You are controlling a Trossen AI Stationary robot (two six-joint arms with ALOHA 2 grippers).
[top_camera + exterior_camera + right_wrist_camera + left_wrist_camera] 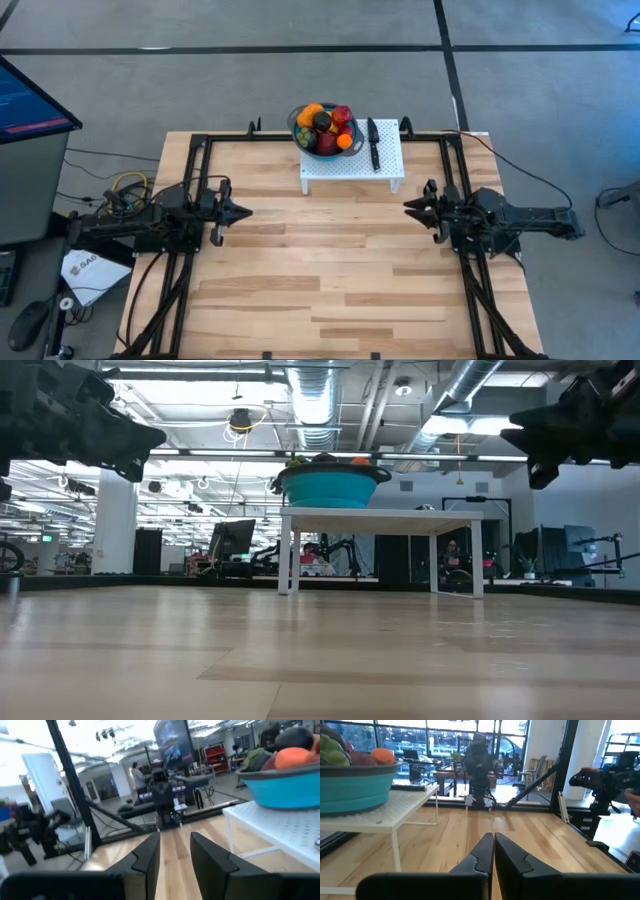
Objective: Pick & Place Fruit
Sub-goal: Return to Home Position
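Several small toy fruits (325, 127), red, orange, green and dark, are piled in the blue bowl (298, 128), which stands on a small white perforated stand (350, 165) at the table's far middle. A slim black knife (374, 142) lies on the stand to the right of the bowl. My left gripper (244, 211) hovers over the table's left side, fingers shut and pointing right (493, 851). My right gripper (408, 206) hovers over the right side, pointing left, fingers a little apart (175, 851). Both are well clear of the stand.
The wooden table top (330, 260) stretches bare between the two arms. Black frame rails (190, 170) run along the left and right sides. A monitor (30, 105) and cables (125, 185) sit off the table's left edge.
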